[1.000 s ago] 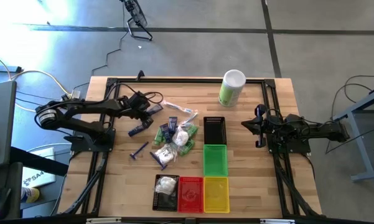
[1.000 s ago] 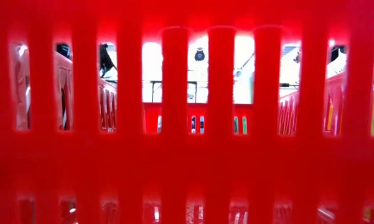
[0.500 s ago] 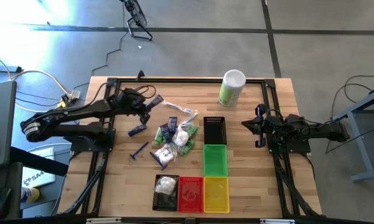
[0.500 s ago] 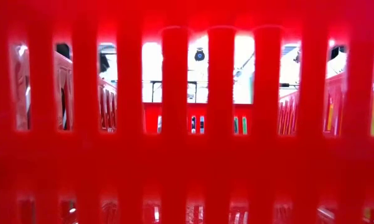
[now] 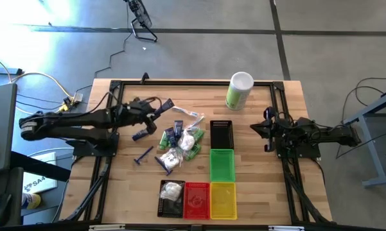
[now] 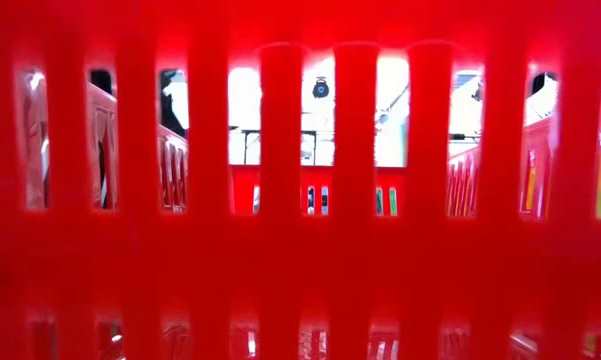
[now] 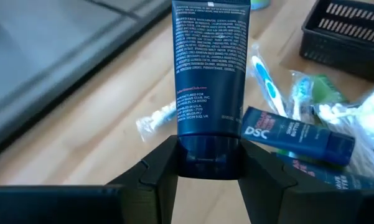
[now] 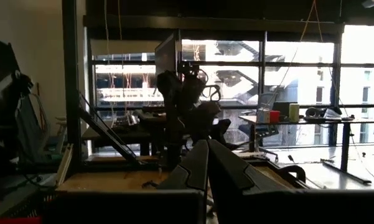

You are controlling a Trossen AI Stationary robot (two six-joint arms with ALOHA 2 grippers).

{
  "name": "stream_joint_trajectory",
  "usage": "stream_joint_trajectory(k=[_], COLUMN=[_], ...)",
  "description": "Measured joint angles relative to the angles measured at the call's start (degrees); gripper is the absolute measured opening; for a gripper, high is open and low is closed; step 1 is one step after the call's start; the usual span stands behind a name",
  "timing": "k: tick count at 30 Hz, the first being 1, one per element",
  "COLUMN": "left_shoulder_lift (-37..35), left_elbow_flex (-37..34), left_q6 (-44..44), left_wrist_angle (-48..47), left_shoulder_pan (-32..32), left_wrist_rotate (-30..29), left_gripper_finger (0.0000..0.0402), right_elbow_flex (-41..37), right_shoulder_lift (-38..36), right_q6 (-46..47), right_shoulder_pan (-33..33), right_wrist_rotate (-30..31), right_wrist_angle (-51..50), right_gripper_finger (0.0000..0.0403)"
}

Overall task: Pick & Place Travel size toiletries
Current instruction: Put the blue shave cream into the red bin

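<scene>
Left gripper [image 7: 208, 163] part-open, clamped on dark blue tube [image 7: 209, 68], lifted near desk [image 5: 257, 192] left edge, beside toiletry pile [image 5: 180, 146]. Right gripper [image 5: 264, 130] pressed together, empty, by right edge.

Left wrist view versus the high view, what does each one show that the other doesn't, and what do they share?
Only the left wrist view shows the fine print on the dark blue tube and the left pincer clamping its cap end. Only the high view shows the right pincer, parked shut at the table's right side, the tall canister, and the green basket, red basket and yellow basket. Both show the held tube, the pile of toiletries and the black basket beside it.
</scene>
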Motion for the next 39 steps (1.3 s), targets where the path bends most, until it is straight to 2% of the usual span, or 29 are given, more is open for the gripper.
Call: stream_joint_trajectory(k=[2,5,8,13,20,28,34,39], left_shoulder_lift=[0.36,0.46,0.46,0.46,0.55,0.59,0.62,0.62], left_elbow_flex=[0.0,0.0,0.0,-1.26,-11.48,-11.13,-11.13,-11.13], left_q6=[0.67,1.06,2.42,3.6,7.5,9.71,9.71,9.71], left_wrist_angle=[0.52,0.43,0.47,3.7,27.58,27.7,27.28,27.32], left_shoulder_pan=[-3.23,-7.29,-10.15,-12.91,-13.42,-13.39,-13.39,-13.39], left_wrist_rotate=[-5.49,-12.8,-15.76,-15.92,-10.79,-10.72,-10.22,-7.93], left_gripper_finger=[0.0135,0.0135,0.0135,0.0135,0.0135,0.0135,0.0135,0.0135], right_elbow_flex=[0.0,0.0,0.0,0.02,0.15,7.74,18.59,27.66], right_shoulder_lift=[0.0,0.32,3.68,12.42,26.9,46.5,60.72,69.56], right_q6=[4.04,11.93,18.37,22.69,22.2,31.41,31.07,31.01], right_shoulder_pan=[0.0,0.19,0.77,2.34,4.57,6.5,6.52,6.49], right_wrist_rotate=[1.33,6.85,11.09,14.78,15.45,25.64,25.41,24.39], right_wrist_angle=[0.87,0.68,-0.27,5.42,23.41,24.9,27.32,27.28], right_gripper_finger=[0.0002,0.0002,0.0002,0.0002,0.0002,0.0002,0.0002,0.0002])
